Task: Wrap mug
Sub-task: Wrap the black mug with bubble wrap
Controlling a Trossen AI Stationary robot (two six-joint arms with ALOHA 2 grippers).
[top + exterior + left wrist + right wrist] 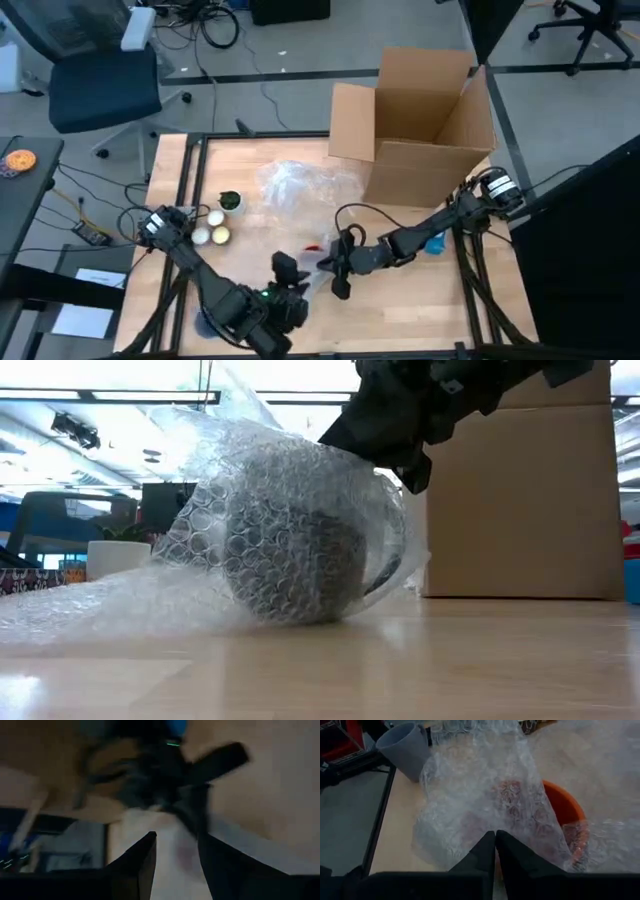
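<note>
- Mug [300,560] lying on its side on the wooden table [420,310], swathed in bubble wrap [250,530], handle turned toward the cardboard box [520,490] in the low view.
- From the right wrist view, an orange rim [565,805] showing through the wrap, near the middle of the table, in front of the box and a little to its left.
- Right gripper [495,845] pinched closed on a fold of the bubble wrap, fingertips pressed together with the film between them, right at the mug.
- Right arm reaching from the table's right edge, passing in front of the box, toward the mug.
- Left gripper [288,272] just beside the mug, on the side away from the box; fingers [145,855] spread apart in the left wrist view, nothing seen between them, view too dark and blurred to say more.
- More crumpled bubble wrap [300,185] spread on the table just left of the box.
- Box open at the top, flaps up, standing at the far right part of the table.
- Grey cup [405,747] standing upright near the table's edge, well apart from the box, seen beyond the wrap in the right wrist view.
- Four small round things [215,222] grouped well left of the box, three pale and one dark green; what they are cannot be told.
- Small blue thing [434,243] close in front of the box, partly under the right arm.
</note>
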